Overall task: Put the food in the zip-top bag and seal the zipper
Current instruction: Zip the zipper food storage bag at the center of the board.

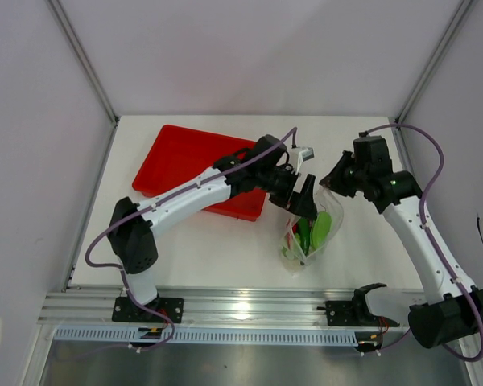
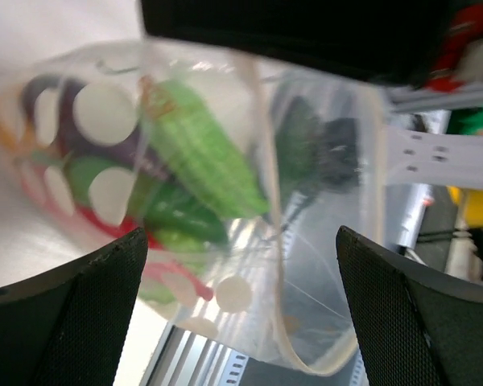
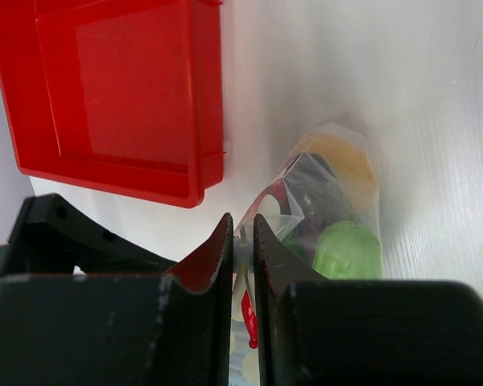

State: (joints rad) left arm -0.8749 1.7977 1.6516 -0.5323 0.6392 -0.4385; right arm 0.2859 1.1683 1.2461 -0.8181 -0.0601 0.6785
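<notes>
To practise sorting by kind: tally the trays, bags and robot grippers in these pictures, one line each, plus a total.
Red tray: 1
Zip-top bag: 1
Grippers: 2 (left gripper, right gripper)
Total: 4
The toy food inside the bag overlaps too much to count.

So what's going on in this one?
A robot is bagging toy food. It is already inside the clear bag, which rests on the table near the red tray. The right gripper is pinched shut on the bag's top edge; the left gripper is open at the bag, holding nothing.
</notes>
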